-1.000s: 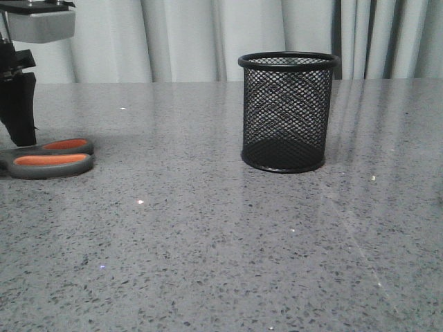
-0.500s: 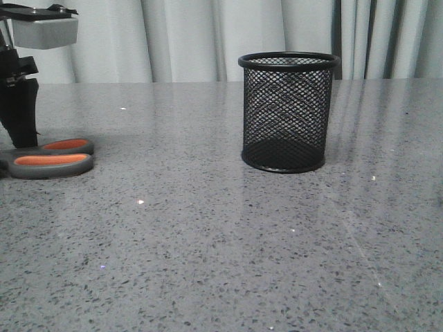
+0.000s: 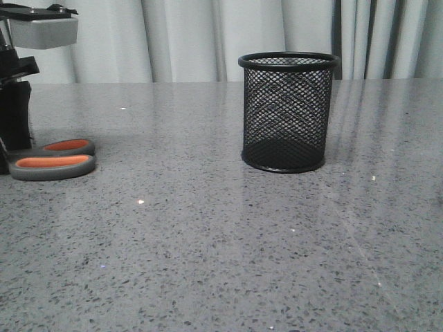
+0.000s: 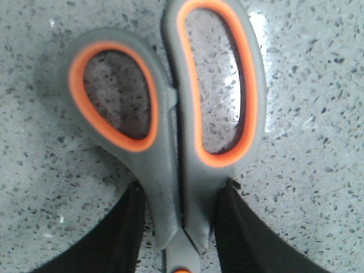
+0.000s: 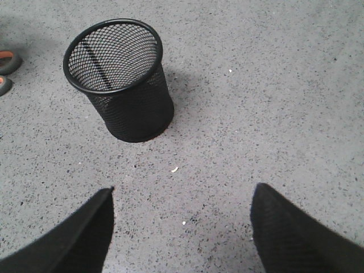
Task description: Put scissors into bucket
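Note:
The scissors [image 3: 52,162] lie flat on the table at the far left, grey handles with orange lining pointing right. My left gripper [image 3: 12,149] stands over their neck. In the left wrist view the scissors [image 4: 170,142] fill the frame, and the left gripper [image 4: 181,190] has its black fingers [image 4: 244,233] pressed against both sides of the neck just below the loops. The black mesh bucket [image 3: 287,111] stands upright right of centre, empty. My right gripper [image 5: 182,193] is open and empty above bare table, with the bucket [image 5: 122,85] ahead of it.
Grey speckled table [image 3: 208,242] with curtains behind. The scissor handle tips [image 5: 4,68] show at the edge of the right wrist view. A small white speck [image 5: 174,169] lies near the bucket's base.
My left gripper has closed around the scissors' neck. The scissors have shifted slightly to the right. The bucket has not moved.

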